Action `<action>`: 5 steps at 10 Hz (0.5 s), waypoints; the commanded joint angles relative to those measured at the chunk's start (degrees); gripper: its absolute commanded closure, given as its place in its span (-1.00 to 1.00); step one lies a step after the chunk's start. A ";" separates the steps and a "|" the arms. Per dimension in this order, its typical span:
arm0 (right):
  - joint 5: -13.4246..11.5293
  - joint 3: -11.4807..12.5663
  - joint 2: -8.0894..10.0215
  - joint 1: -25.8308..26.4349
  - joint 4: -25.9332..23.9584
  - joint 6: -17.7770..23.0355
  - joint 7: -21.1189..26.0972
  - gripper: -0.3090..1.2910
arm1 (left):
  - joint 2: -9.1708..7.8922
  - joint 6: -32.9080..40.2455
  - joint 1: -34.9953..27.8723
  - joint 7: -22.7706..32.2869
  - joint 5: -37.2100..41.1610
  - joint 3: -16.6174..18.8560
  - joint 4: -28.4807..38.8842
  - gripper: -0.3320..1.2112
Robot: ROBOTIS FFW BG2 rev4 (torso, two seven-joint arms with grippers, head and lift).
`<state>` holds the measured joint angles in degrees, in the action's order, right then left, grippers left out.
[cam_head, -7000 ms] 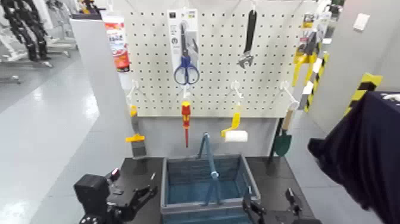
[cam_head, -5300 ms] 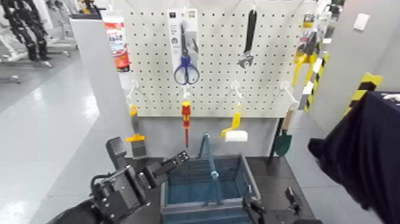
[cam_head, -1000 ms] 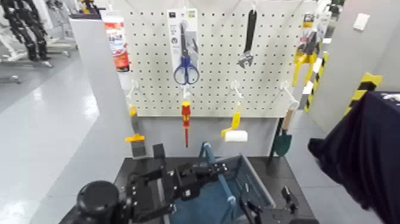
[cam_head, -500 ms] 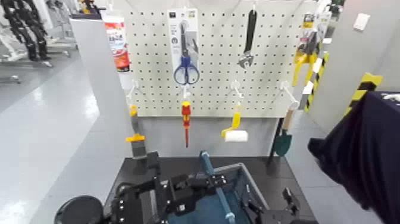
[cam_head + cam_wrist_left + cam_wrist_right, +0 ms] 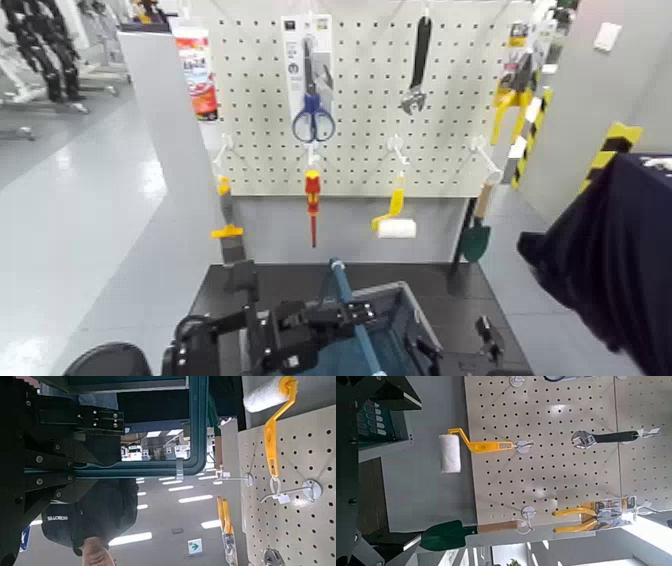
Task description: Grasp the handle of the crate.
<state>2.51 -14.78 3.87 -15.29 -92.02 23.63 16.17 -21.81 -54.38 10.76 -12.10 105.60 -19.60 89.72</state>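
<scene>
Crate handle (image 5: 357, 318) — thin, blue, plastic — a leaning arched loop

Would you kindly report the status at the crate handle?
Left gripper shut on blue handle; right gripper idle beside crate; no obstruction evident.

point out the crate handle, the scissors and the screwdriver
handle (image 5: 361, 335): head view, on its blue bar
scissors (image 5: 313, 125): head view, on the blue grips
screwdriver (image 5: 312, 187): head view, on its red-yellow grip
</scene>
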 commanded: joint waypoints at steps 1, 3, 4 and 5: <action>-0.40 -0.16 0.08 0.00 -0.17 -0.25 0.17 -0.44 | -0.08 -0.47 -0.74 0.06 1.10 0.27 0.72 0.97; -0.40 -0.08 0.08 0.00 -0.09 -0.42 0.17 -0.44 | -0.16 -0.91 -0.83 0.06 1.62 0.09 0.90 0.97; -0.40 -0.16 0.17 0.09 -0.09 -0.51 0.17 -0.44 | -0.16 -1.08 -0.74 0.06 1.62 0.00 0.90 0.97; -0.48 -0.16 0.17 0.09 -0.09 -0.51 0.17 -0.44 | -0.34 -1.08 -0.56 0.06 1.71 -0.26 0.90 0.97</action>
<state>2.06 -14.94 4.03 -15.21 -92.13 23.12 16.35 -22.05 -55.43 10.06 -12.04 107.27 -19.72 90.62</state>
